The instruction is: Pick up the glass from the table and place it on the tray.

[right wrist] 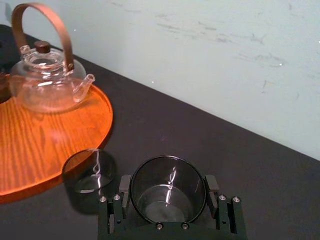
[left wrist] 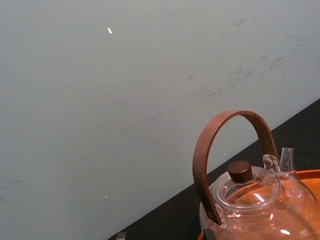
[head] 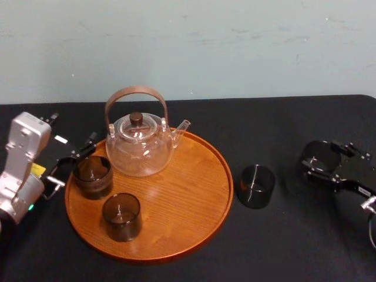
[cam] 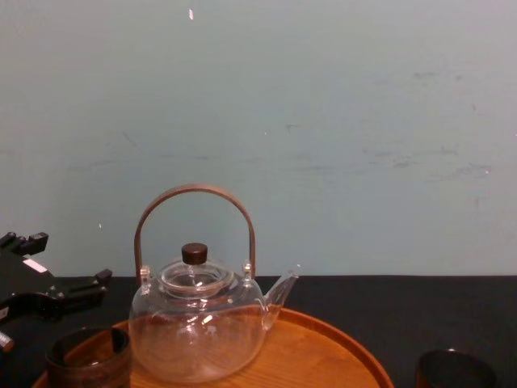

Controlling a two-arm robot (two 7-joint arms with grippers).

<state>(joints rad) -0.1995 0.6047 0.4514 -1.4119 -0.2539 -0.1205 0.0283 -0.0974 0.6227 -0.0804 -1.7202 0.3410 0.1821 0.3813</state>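
Observation:
Two dark glasses (head: 92, 176) (head: 121, 216) stand on the round wooden tray (head: 194, 211), in front of a glass teapot (head: 139, 147). My left gripper (head: 73, 165) hovers open at the tray's left rim, just beside the nearer of them, not gripping it. A third dark glass (head: 257, 185) stands on the black table (head: 282, 247) right of the tray. Farther right, my right gripper (right wrist: 168, 186) is shut on another dark glass (right wrist: 168, 200), its pads (right wrist: 124, 184) against both sides; it is upright, low over the cloth.
The teapot's tall brown handle (cam: 194, 198) rises over the tray's back left. A pale wall (cam: 323, 121) runs behind the table's far edge. The tray's right half is bare wood. Black cloth lies open in front of and between the tray and my right gripper.

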